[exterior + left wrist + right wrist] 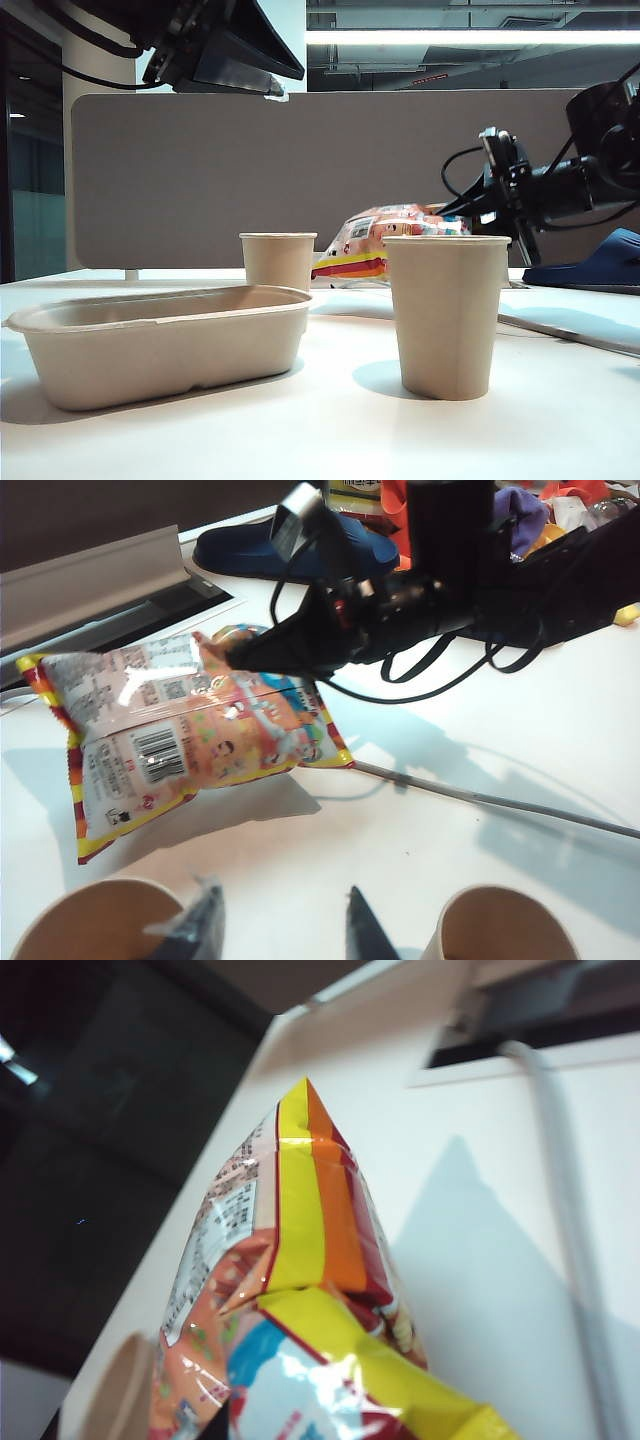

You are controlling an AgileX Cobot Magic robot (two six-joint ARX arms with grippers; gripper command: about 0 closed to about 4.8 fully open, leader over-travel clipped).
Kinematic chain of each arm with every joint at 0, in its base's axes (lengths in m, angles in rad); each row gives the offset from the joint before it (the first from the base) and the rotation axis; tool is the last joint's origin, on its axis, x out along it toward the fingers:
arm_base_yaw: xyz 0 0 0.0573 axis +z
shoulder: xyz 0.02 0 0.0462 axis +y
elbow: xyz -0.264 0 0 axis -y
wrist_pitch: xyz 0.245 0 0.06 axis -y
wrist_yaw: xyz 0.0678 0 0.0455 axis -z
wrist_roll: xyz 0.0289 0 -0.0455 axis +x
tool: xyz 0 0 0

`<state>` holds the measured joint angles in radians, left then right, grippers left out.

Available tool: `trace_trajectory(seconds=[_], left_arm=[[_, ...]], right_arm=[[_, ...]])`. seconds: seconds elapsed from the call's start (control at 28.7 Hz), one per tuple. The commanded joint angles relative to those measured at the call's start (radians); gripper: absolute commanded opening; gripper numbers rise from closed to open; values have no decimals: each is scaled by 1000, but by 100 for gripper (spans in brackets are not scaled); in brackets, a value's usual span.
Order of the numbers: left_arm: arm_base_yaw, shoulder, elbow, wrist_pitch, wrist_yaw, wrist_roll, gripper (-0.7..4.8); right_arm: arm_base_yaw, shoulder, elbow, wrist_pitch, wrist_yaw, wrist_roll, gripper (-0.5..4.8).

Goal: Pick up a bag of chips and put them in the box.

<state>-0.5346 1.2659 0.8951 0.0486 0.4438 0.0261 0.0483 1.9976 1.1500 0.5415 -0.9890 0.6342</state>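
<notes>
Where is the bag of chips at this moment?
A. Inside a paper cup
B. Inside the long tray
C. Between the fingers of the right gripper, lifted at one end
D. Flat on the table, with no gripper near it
C. In the left wrist view the right gripper pinches the bag of chips, whose shadow lies beneath it; the tray holds nothing.

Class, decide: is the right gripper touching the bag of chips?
Touching. The left wrist view shows the right gripper closed on the upper edge of the bag of chips, which is lifted at that end.
</notes>
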Motion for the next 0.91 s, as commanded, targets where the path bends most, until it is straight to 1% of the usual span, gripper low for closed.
trace_trajectory(seconds=[0.03,0.07,0.1,0.14,0.17,0.21,0.28,0.31,0.42,0.56,0.73,0.91], left_arm=[[8,-35,3,13,-1,8,156],[10,-52,3,13,-3,9,156],[16,-71,3,12,-2,12,156],[21,-95,3,10,-2,12,157],[21,-113,3,6,-2,12,156],[21,-137,3,3,-2,12,156],[21,-182,3,-19,-3,28,156],[21,-198,3,-26,-3,30,156],[21,-243,3,-43,-3,26,157],[21,-270,3,-70,-2,26,157],[21,-274,3,-97,-2,26,157],[21,-307,3,-93,-7,31,157]], right_arm=[[-24,-21,3,120,-160,48,49],[-35,-26,3,159,-212,84,49],[-36,-27,3,178,-242,98,49],[-43,-31,3,212,-299,124,49],[-41,-32,3,233,-336,136,49],[-40,-32,3,276,-395,172,49],[-27,-32,3,335,-463,228,49],[-24,-32,3,357,-477,249,49],[7,-37,3,361,-488,256,49],[93,-40,19,360,-491,255,49],[218,-40,128,352,-507,247,49],[275,-32,139,324,-509,214,49]])
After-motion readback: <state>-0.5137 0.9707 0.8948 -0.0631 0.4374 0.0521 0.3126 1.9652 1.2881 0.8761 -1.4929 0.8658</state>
